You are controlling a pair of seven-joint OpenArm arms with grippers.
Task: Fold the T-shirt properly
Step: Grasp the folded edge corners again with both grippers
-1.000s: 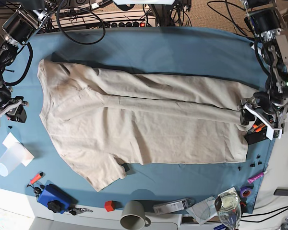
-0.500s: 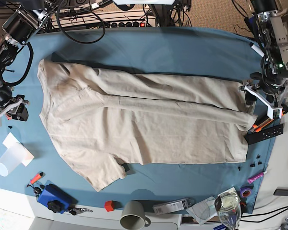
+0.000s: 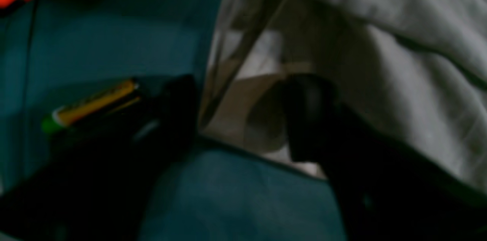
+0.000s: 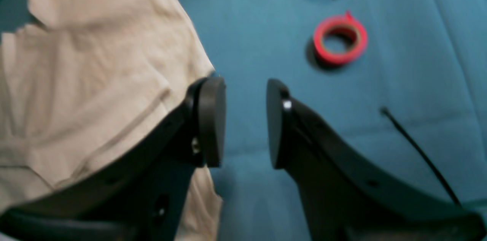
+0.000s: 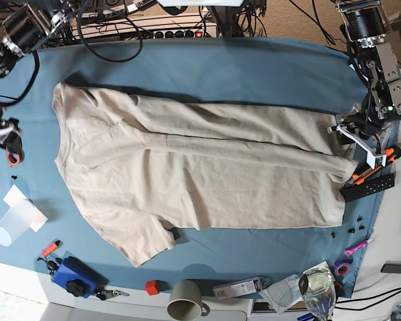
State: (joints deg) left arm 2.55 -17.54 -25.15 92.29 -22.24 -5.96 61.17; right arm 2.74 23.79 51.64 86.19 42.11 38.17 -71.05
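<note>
Lying flat across the blue-teal cloth of the desk (image 5: 254, 73), the large beige cotton T-shirt (image 5: 200, 174) stretched between the two arms. The left gripper (image 3: 243, 119) hovered above the shirt's hem corner; one dark finger (image 3: 308, 115) hung over the fabric, the other beside it above the cloth, and they did not pinch it yet. The right gripper (image 4: 245, 123) hovered with a narrow gap, empty, the shirt's edge beneath one finger (image 4: 211, 119) and a red tape ring (image 4: 339, 44) beyond the other.
</note>
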